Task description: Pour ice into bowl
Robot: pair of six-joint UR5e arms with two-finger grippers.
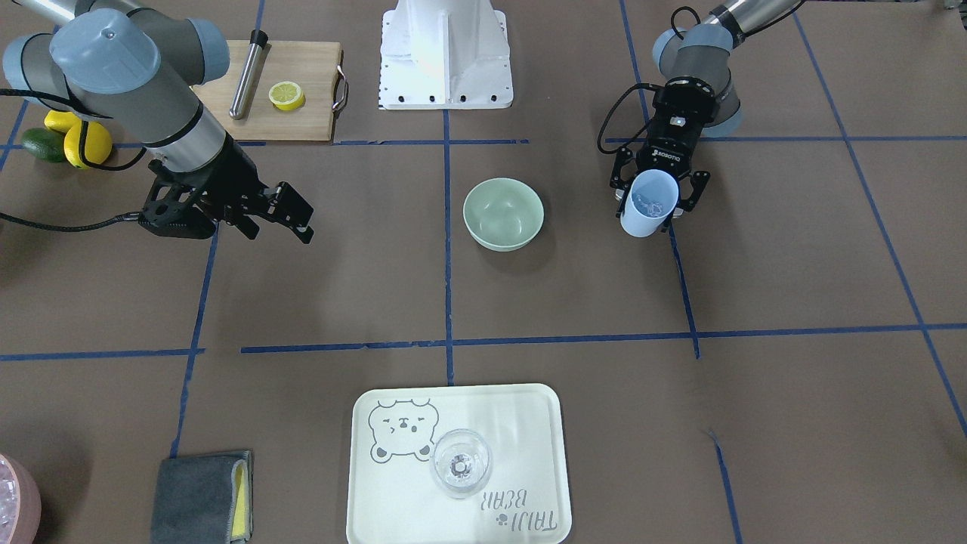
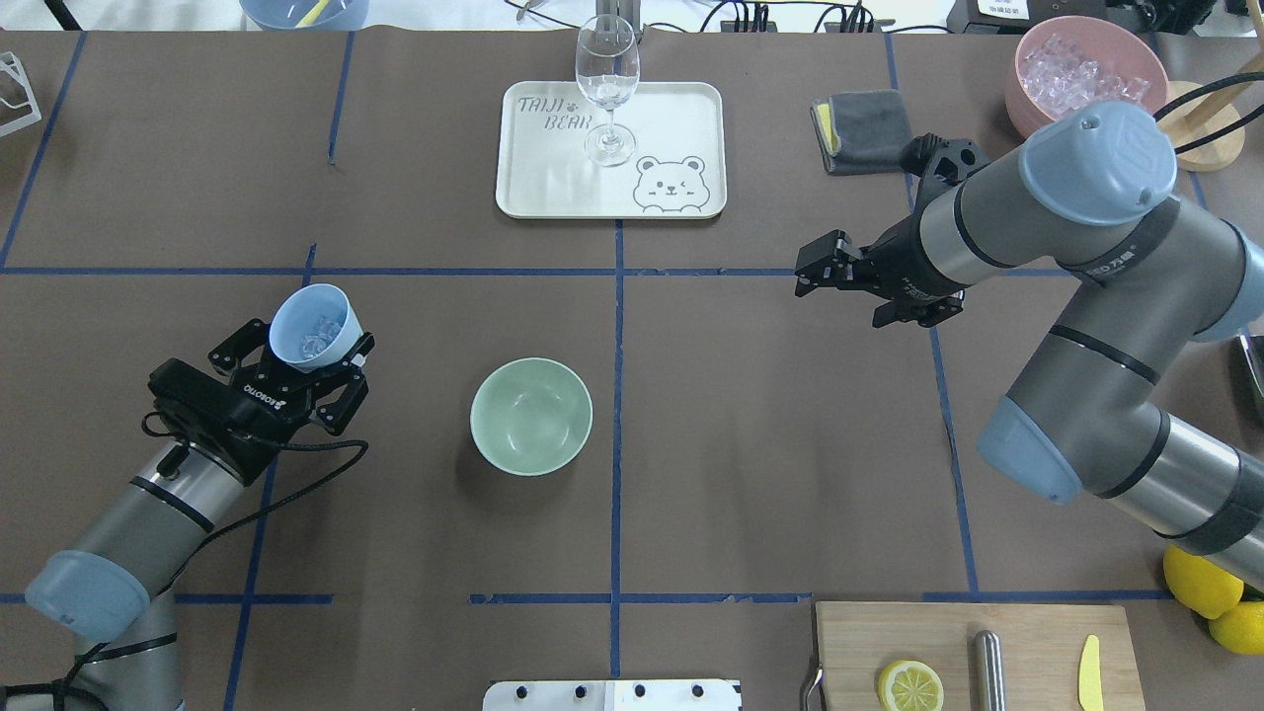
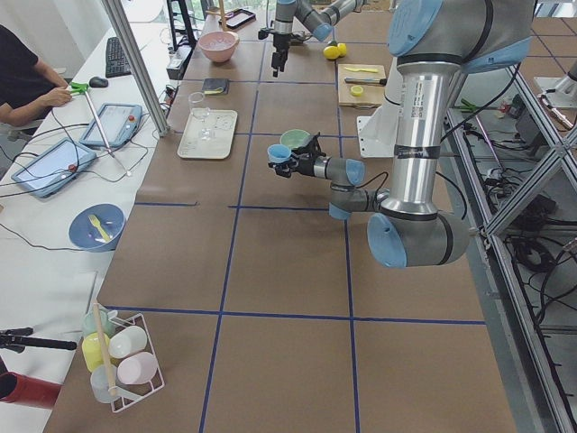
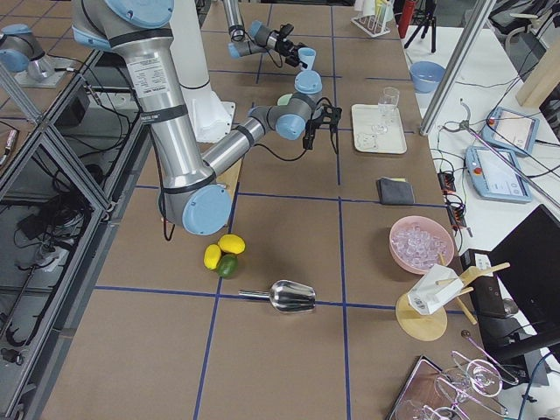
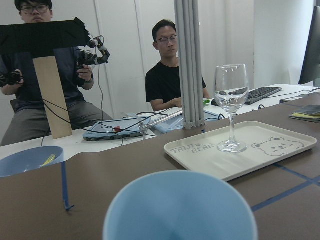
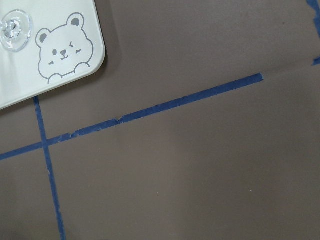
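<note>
The pale mint-green bowl [image 2: 531,416] [image 1: 503,214] sits on the brown table near its middle, with nothing inside it. My left gripper [image 2: 314,346] [image 1: 656,204] is shut on a light blue cup [image 2: 314,326] [image 1: 648,204], held above the table on the bowl's left side in the overhead view, well apart from it. Clear ice [image 2: 316,338] [image 1: 650,201] glints inside the cup. The cup's rim [image 5: 180,210] fills the bottom of the left wrist view. My right gripper [image 2: 818,269] [image 1: 295,215] hovers open and holds nothing, on the bowl's far right.
A cream tray [image 2: 681,109] with a wine glass [image 2: 607,79] lies beyond the bowl. A grey cloth [image 2: 864,117] and a pink container [image 2: 1086,69] are at the far right. A cutting board [image 2: 1027,632] with a lemon slice [image 2: 910,684] sits near the robot base. People sit past the table's far edge.
</note>
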